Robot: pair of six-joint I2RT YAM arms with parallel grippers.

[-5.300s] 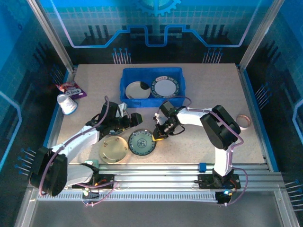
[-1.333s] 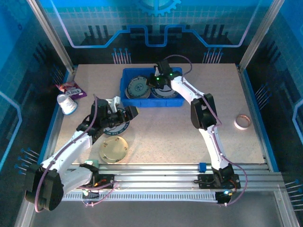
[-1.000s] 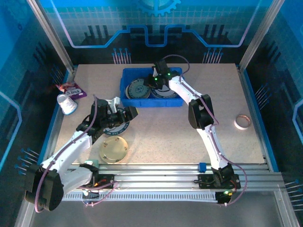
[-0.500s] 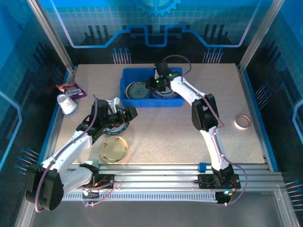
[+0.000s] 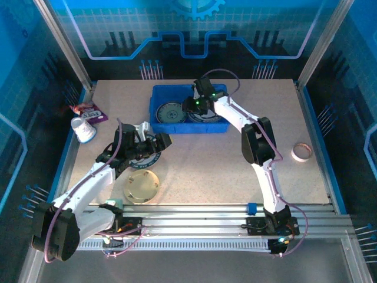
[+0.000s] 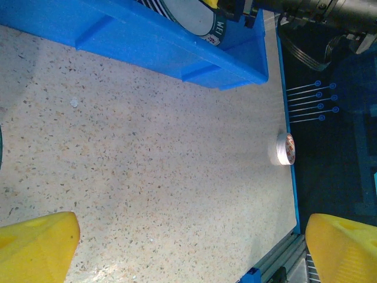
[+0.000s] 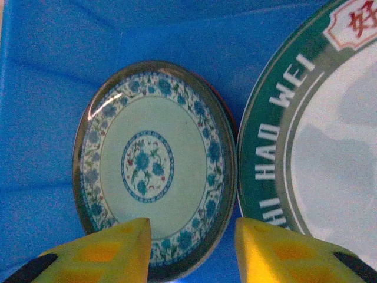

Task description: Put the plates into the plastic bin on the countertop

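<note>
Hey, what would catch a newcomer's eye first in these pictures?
The bright blue bin at the far middle of the countertop stands out first. It holds a teal plate beside a larger green-rimmed plate. The right hand hangs open just above them, and a gold plate lies near the front left.

Wide-apart yellow fingers (image 6: 35,244) hang over the speckled surface (image 6: 147,177); the far blue bin (image 6: 177,56) holds a green-rimmed plate (image 6: 188,12); a tape roll (image 6: 284,148) sits right.
</note>
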